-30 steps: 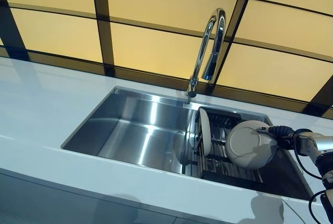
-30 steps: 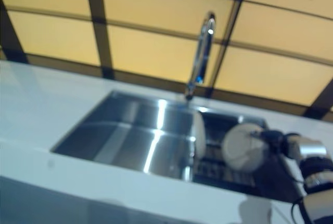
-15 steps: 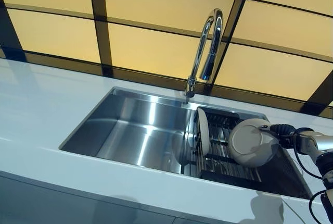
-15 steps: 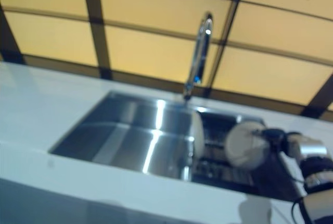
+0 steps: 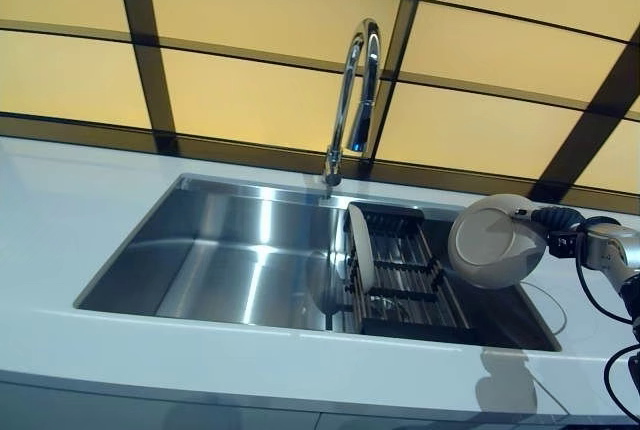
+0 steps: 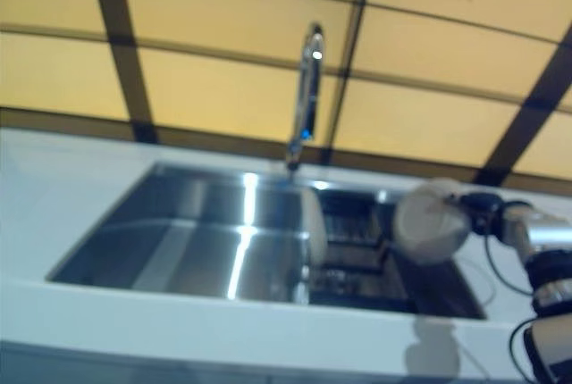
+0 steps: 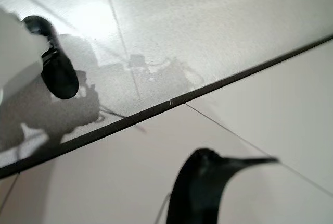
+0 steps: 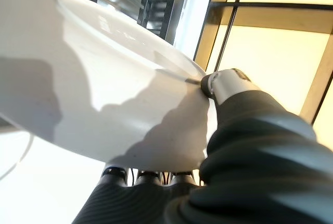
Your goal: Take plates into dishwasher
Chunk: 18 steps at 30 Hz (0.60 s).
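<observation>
My right hand (image 5: 562,231) is shut on a white plate (image 5: 495,242) and holds it on edge in the air, above the right end of the sink (image 5: 230,260). In the right wrist view the thumb (image 8: 229,83) presses on the plate's (image 8: 78,78) rim while the fingers curl under it. A second white plate (image 5: 360,246) stands upright at the left end of the black dish rack (image 5: 405,285) inside the sink. Of my left hand, only a dark part (image 7: 200,185) shows in the left wrist view, over the floor.
A tall chrome faucet (image 5: 355,90) rises behind the sink, left of the held plate. White countertop (image 5: 60,185) surrounds the sink on all sides. Behind it stands a wall of yellow panels with dark frames (image 5: 250,90).
The camera has shifted, sliding the whole scene to the left. The right hand has lifted the plate up and to the right, away from the rack.
</observation>
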Tool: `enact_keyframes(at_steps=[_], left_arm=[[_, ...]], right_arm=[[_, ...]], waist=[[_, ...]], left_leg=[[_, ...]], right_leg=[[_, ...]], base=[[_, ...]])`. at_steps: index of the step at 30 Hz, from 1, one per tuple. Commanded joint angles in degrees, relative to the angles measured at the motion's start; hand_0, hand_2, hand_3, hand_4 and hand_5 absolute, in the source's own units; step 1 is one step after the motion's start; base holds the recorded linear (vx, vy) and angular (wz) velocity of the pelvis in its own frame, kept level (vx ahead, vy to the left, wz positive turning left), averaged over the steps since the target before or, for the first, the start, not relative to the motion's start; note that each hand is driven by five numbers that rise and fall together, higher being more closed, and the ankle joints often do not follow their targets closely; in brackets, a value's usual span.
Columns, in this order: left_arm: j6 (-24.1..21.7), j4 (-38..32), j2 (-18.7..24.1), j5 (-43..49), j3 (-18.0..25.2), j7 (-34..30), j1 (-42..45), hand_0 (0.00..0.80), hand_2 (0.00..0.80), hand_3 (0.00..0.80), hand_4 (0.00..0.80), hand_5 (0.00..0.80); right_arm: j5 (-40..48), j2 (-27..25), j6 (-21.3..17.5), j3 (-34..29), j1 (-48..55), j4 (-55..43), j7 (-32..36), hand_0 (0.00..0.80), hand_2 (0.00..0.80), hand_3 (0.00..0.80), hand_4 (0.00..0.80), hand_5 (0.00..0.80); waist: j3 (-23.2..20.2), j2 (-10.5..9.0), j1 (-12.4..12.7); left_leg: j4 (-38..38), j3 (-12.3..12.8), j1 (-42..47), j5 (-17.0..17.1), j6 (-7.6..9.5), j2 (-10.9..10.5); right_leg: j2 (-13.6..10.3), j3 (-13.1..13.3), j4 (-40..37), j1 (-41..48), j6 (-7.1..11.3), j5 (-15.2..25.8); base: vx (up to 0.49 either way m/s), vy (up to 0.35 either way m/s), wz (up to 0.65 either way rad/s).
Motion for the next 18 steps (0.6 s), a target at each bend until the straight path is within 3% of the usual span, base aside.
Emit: enact_keyframes(at_steps=[1,18], left_arm=[[0.44,1.59,0.07,2.05,-3.02,0.42,-2.0,0.0,0.0,0.0,0.0,0.0],[3.71,1.87,1.47,4.48,-2.29,1.45,-3.47,0.0,0.0,0.0,0.0,0.0]], right_arm=[[1.07,-5.0,-4.25,3.01,-7.76,-2.43,-2.79,0.8,0.8,0.8,0.8,0.8],[1.04,-12.36,-3.08,-1.37,-3.87,-3.03,-5.95,0.8,0.8,0.8,0.8,0.8]], waist=[[-2.19,-0.82,-0.25],[-2.91,-1.06,-3.82]], left_leg=[[-0.17,1.93,-1.2,-2.57,3.33,-1.54],[0.46,5.5,-0.66,-3.66,4.68,-1.51]], right_leg=[[-2.32,0.32,0.93,3.32,5.9,-2.7],[-1.95,3.47,2.05,0.76,7.02,-1.18]], base=[[-0.015,0.016,-0.17],[-0.041,0.023,-0.15]])
